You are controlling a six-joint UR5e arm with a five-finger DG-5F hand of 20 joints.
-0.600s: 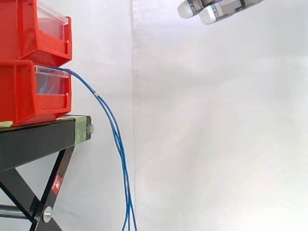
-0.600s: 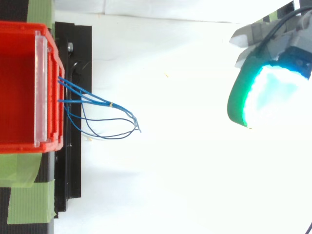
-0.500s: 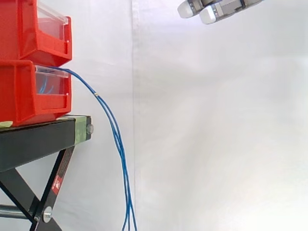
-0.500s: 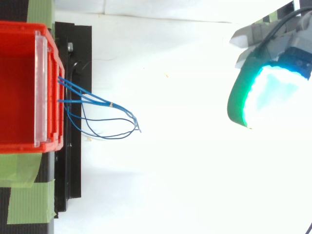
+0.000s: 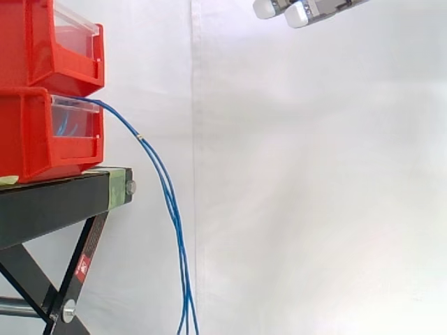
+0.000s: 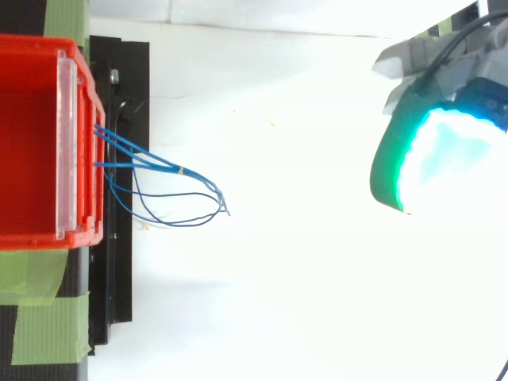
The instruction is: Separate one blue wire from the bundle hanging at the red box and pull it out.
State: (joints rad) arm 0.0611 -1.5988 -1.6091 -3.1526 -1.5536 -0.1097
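The thin blue wires (image 5: pixel 170 204) hung from the red plastic box (image 5: pixel 28 139), well left of and below the hand (image 5: pixel 297 12). The hand was spread.

- The hand (image 5: pixel 318 8) has grey metal parts.
- Seen from the side, its tips (image 5: pixel 264 8) are round, thick and white.
- From above, one pad (image 6: pixel 444 159) glows pale blue with a green rim.

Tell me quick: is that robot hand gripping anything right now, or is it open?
Hand: open, holding nothing, high up and well clear of the blue wires.
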